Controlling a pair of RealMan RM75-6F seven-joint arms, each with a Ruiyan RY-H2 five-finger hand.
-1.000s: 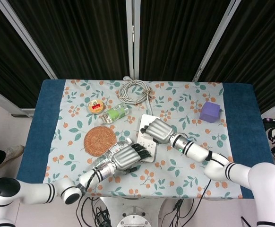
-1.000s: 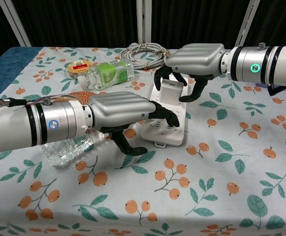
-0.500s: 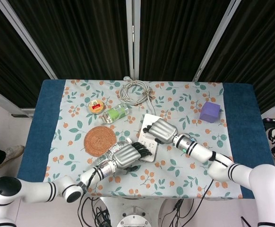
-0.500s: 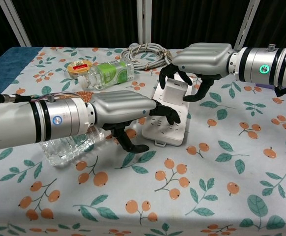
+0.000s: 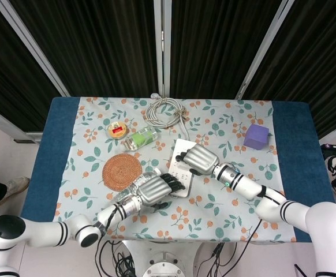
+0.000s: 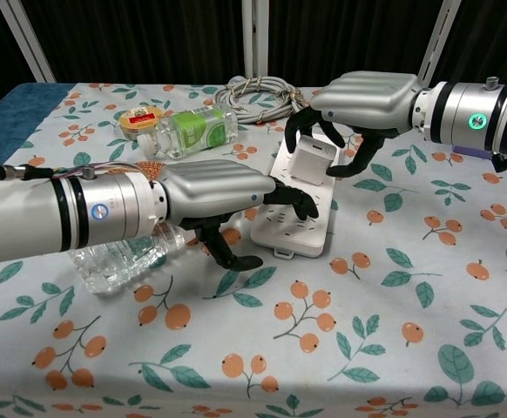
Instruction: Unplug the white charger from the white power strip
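Note:
The white power strip [image 6: 294, 223] lies flat in the middle of the flowered cloth, also seen from above [image 5: 178, 173]. My right hand [image 6: 362, 103] comes down from the right and grips the white charger [image 6: 313, 163] over the strip's far end. The charger leans a little, and its base sits close to the strip's top face. In the head view my right hand [image 5: 196, 158] hides the charger. My left hand [image 6: 217, 197] holds the strip's near left edge, fingers pressing on top and thumb low beside it. It appears again from above [image 5: 154, 189].
A clear plastic bottle [image 6: 118, 261] lies under my left forearm. Behind it are a green-labelled bottle [image 6: 197, 131], a small jar [image 6: 140, 117], a woven coaster [image 5: 122, 171] and a coiled cable [image 6: 258, 91]. A purple cube [image 5: 256, 137] stands far right.
My right hand has shifted right and slightly up with the charger, which now leans over the strip's far end. My left hand stays on the strip.

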